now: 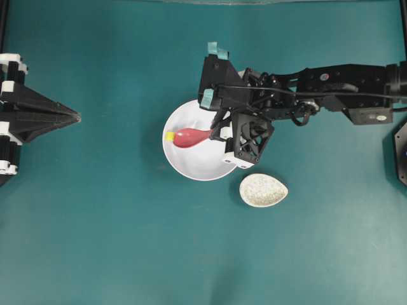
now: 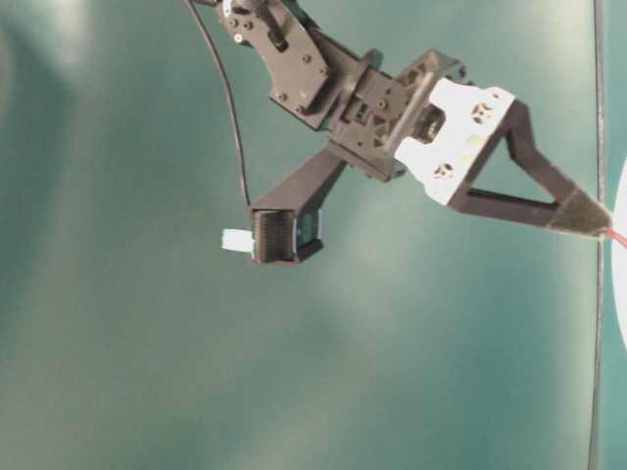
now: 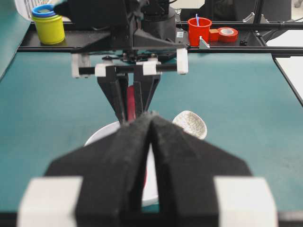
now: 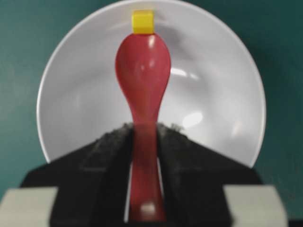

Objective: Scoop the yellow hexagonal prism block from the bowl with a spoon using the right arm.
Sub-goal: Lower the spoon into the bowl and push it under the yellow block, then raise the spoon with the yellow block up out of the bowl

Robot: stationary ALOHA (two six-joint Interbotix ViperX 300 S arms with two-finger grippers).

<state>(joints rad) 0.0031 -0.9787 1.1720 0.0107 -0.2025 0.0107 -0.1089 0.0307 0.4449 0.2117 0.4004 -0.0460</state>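
Right gripper (image 4: 143, 137) was clamped on the handle of the red soup spoon (image 4: 143, 71), pads squeezing it from both sides so the scoop stuck straight out ahead over the white bowl (image 4: 85, 99). That hold made sense: a grip well forward on the handle still left the whole scoop free to work.

Yellow hexagonal prism block (image 4: 142, 21) sat inside the bowl at the far wall, touching the spoon's tip, not in the scoop. In the overhead view it lay at the bowl's left rim (image 1: 170, 136), spoon tip right against it. My read: the wall served as a backstop so the block couldn't slide away as the spoon pushed under it. Scoop not done yet.

Left gripper (image 1: 75, 116) was parked well clear at the left, tips together, holding nothing.

Speckled spoon rest (image 1: 263, 190) sat just beside the bowl, nothing on it.
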